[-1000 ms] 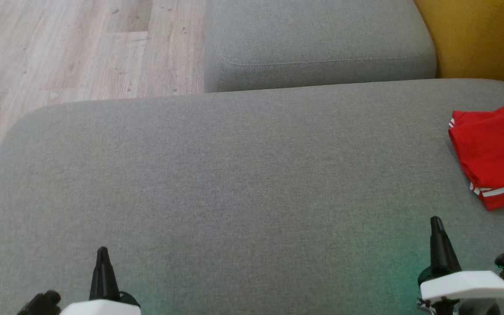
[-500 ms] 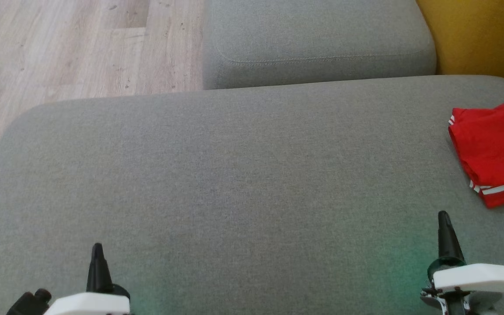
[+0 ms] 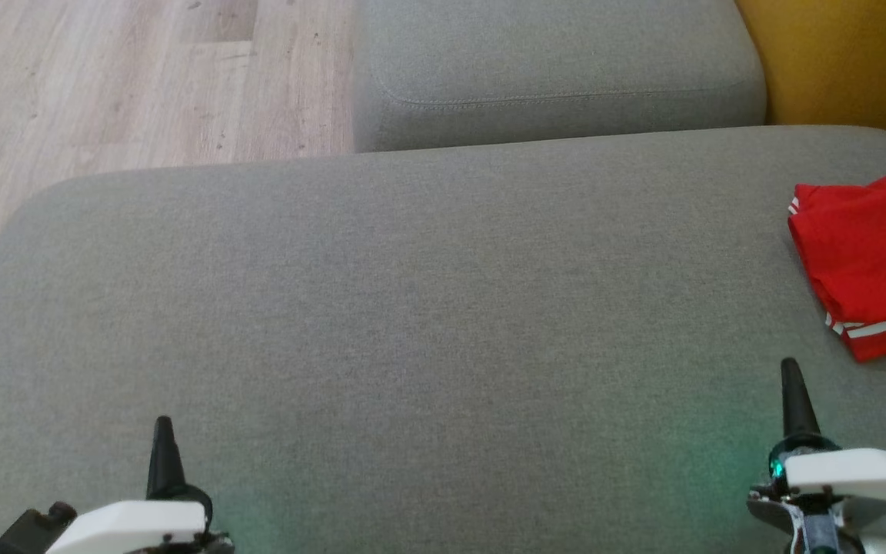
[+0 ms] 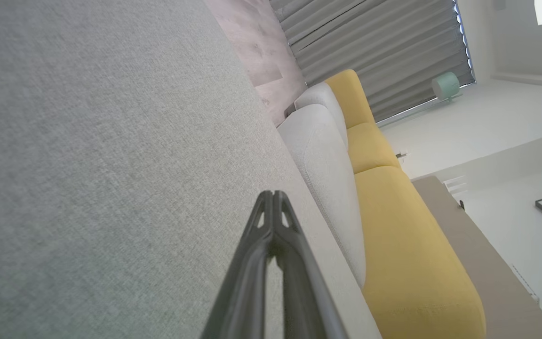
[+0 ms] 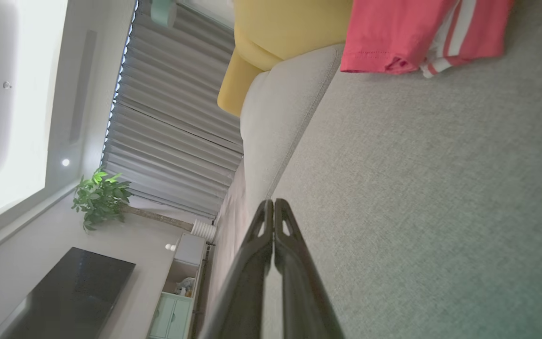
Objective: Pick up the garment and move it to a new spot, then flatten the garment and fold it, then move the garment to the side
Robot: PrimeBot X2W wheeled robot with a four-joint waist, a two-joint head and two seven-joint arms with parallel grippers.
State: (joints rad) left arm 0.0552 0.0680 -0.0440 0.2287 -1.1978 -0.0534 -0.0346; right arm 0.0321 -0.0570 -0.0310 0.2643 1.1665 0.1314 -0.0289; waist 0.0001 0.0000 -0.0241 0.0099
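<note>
**Head and wrist views: closing stage of the task.** The red garment (image 3: 870, 261), trimmed with white stripes, was seen lying as a compact, layered bundle at the far right of the grey seat cushion (image 3: 412, 308). It lay near the yellow upholstery (image 3: 843, 61) and was partly cut off by the edge of the head view. The middle of the cushion was bare.

The left gripper (image 3: 162, 423) was held over the cushion at the lower left, its two dark fingers pressed together along their length, and nothing was gripped. The right gripper (image 3: 791, 365) was held at the lower right in the same closed, empty state. It was near the garment's nearest corner but clearly apart from it. Whether either fingertip touched the fabric of the cushion could not be determined.

From this layout, the folding was judged complete and the final step, moving the garment to the side, was judged done or all but done. Neither gripper was in contact with the garment.

Little was judged to be called for next. At most, the bundle would be checked for a loosened layer. If a correction were needed, the right gripper would have to be opened and brought to the bundle's near edge, and the layers pinched together so that the fold was not undone.
</note>
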